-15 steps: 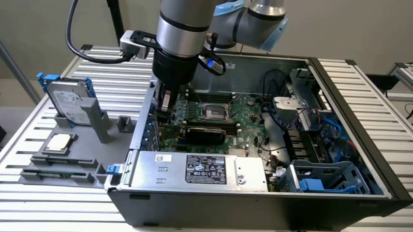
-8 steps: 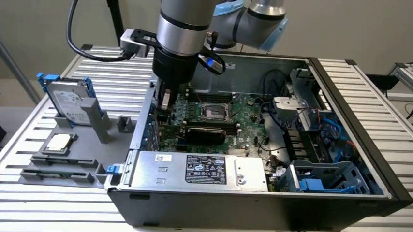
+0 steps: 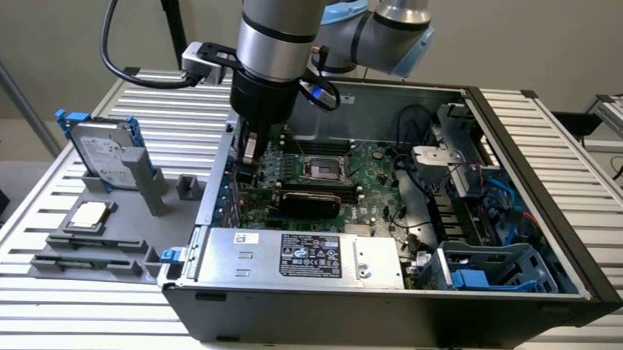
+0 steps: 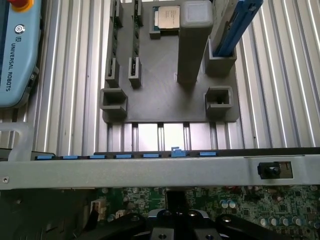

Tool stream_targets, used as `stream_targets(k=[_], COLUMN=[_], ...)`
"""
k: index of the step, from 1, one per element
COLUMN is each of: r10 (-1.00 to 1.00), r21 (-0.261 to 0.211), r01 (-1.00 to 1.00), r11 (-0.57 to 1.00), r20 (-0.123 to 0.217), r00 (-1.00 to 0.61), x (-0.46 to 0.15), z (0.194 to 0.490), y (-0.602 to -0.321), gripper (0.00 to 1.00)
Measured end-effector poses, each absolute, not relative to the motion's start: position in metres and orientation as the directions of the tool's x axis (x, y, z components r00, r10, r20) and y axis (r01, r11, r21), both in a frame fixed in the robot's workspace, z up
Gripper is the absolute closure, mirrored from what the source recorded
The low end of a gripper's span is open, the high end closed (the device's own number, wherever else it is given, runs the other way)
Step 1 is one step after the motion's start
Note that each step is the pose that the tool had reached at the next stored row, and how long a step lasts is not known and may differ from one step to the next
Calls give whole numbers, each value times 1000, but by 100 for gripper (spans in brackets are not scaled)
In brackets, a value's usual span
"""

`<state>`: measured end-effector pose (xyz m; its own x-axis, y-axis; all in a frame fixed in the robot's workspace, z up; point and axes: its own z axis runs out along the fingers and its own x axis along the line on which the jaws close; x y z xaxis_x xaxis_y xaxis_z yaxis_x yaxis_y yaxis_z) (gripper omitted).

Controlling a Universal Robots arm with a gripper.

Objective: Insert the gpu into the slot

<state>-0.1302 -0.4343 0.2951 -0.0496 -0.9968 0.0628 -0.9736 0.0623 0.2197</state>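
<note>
The gpu (image 3: 306,199), a flat black card, lies low across the green motherboard (image 3: 375,164) inside the open computer case, its long side running along the board. My gripper (image 3: 247,166) reaches down into the case beside the wall on the exterior view's left, just off the card's end. Its fingers are shut and look narrow together; I cannot tell whether they touch the card. In the wrist view the gripper (image 4: 175,202) shows as a dark block above the motherboard (image 4: 250,205), just inside the case wall (image 4: 150,172). The slot is hidden.
A silver power-supply box (image 3: 302,257) fills the case's near side, and a blue drive cage (image 3: 486,266) sits at the exterior view's right. Outside the case stands a grey fixture plate (image 4: 165,95) with a hard drive (image 3: 105,154) and a processor chip (image 4: 165,18). A teach pendant (image 4: 15,55) lies beyond.
</note>
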Motion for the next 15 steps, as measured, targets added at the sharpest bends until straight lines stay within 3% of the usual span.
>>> stream_targets(k=[15], r10=[-996], r21=[223], r01=[-972], r11=[75], r20=[72], r00=[-61], x=[-127], z=[297], y=[-438], gripper=[89])
